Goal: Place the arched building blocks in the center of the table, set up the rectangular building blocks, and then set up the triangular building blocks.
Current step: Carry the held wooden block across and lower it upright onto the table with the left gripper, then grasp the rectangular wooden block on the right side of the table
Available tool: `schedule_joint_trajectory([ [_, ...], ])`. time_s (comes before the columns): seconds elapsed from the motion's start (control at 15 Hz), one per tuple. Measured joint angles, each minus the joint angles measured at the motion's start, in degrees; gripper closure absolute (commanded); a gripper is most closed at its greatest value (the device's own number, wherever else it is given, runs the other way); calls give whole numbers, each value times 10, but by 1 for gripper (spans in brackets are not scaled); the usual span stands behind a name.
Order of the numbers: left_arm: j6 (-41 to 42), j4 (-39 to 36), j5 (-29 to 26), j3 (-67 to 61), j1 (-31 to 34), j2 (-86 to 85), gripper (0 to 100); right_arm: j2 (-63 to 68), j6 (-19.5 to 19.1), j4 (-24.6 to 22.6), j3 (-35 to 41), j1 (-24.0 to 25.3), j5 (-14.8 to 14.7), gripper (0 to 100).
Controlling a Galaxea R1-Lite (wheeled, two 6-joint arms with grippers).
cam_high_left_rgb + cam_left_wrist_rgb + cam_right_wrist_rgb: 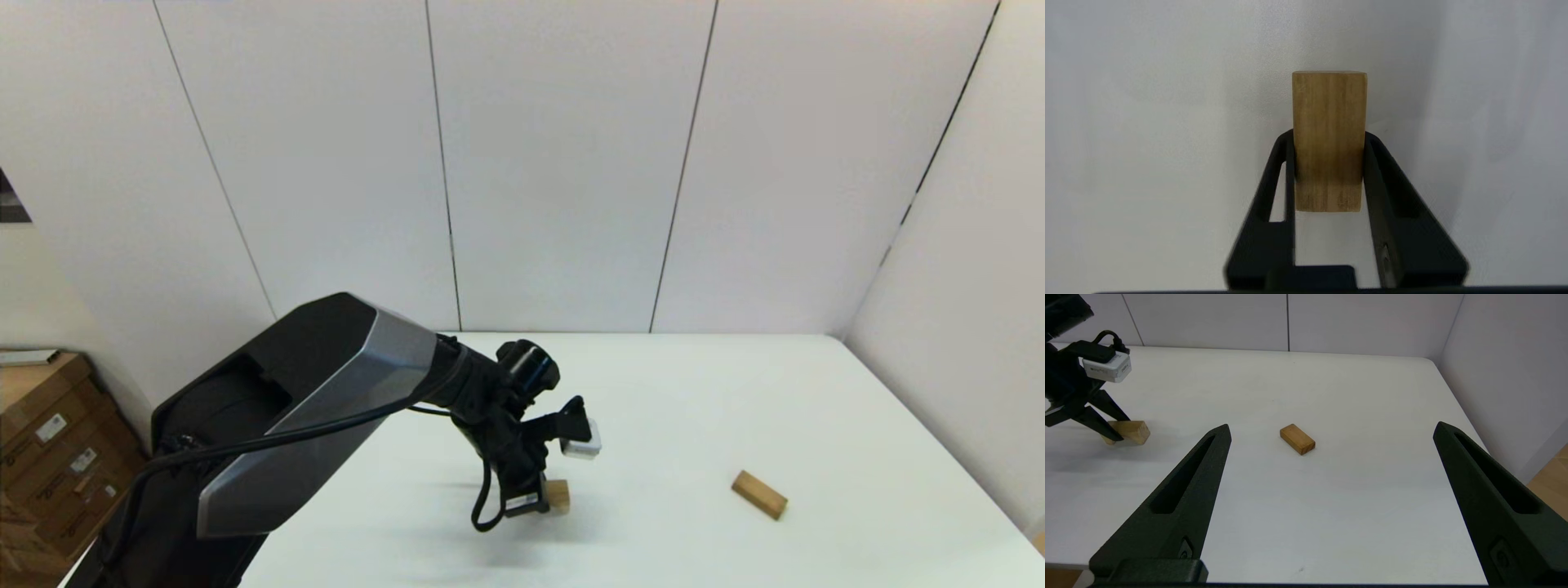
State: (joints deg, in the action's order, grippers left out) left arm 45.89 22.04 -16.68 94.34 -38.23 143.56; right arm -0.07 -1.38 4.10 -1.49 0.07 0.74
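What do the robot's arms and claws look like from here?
The left arm has a black shell with a silver-grey panel and a loose black cable along it. A small white box sits at its wrist. The left claw and right claw each have two long matte-black fingers, tapered, with slots cut through.

1. In the head view the left end effector [545, 496] covers most of the block [558, 495] it grips; whether that block is notched cannot be told.
2. At 4 o'clock, the picture's edge cuts off the bench [816, 392] and a brown sliver [1039, 541].
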Motion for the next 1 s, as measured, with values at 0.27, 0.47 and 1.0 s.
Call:
schedule_joint_trajectory([
  [0.27,-1,-1,0,1,0,-1,0,0,0,0,0,0,0,0],
  [0.47,-4,-1,-2,1,1,-6,0,0,0,0,0,0,0,0],
  [1.0,-25,25,-7,-4,26,-152,0,0,0,0,0,0,0,0],
])
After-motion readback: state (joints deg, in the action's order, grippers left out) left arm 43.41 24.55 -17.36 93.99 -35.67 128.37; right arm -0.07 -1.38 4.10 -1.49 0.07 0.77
